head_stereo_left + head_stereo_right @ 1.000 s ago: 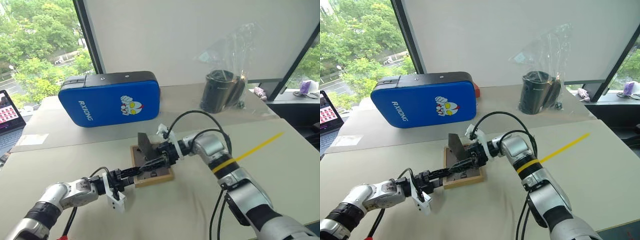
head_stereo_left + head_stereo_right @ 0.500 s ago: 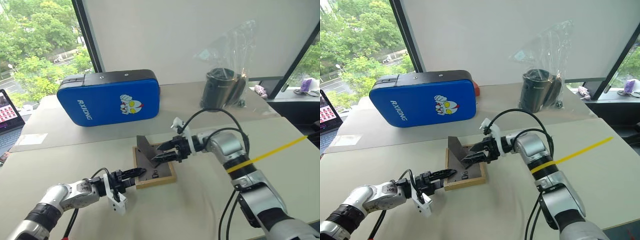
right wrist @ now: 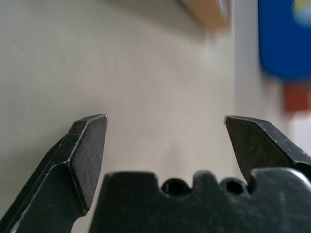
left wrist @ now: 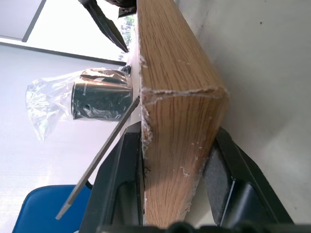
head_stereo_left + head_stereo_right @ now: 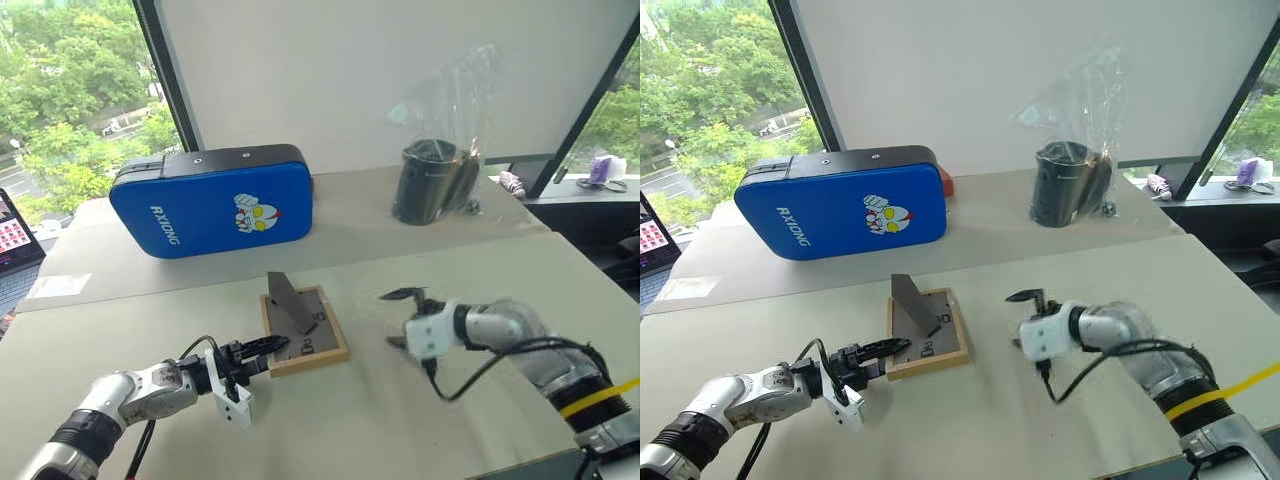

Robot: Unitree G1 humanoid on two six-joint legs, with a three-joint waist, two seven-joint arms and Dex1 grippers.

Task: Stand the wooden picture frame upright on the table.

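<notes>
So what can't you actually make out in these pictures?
- The wooden picture frame lies face down on the table: its picture is hidden in both eye views.
- Contents of the clear bag: blurred by glare.
- Laptop: cut off by the left edge.

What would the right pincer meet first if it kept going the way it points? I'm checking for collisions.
Probably the wooden picture frame. The right pincer, open and empty, points across bare table toward it; depth is uncertain, so it might pass just over the frame.

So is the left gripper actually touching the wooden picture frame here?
Touching. The left wrist view shows the left gripper with one finger pressed on each face of the wooden picture frame at its corner, no gap either side.
</notes>
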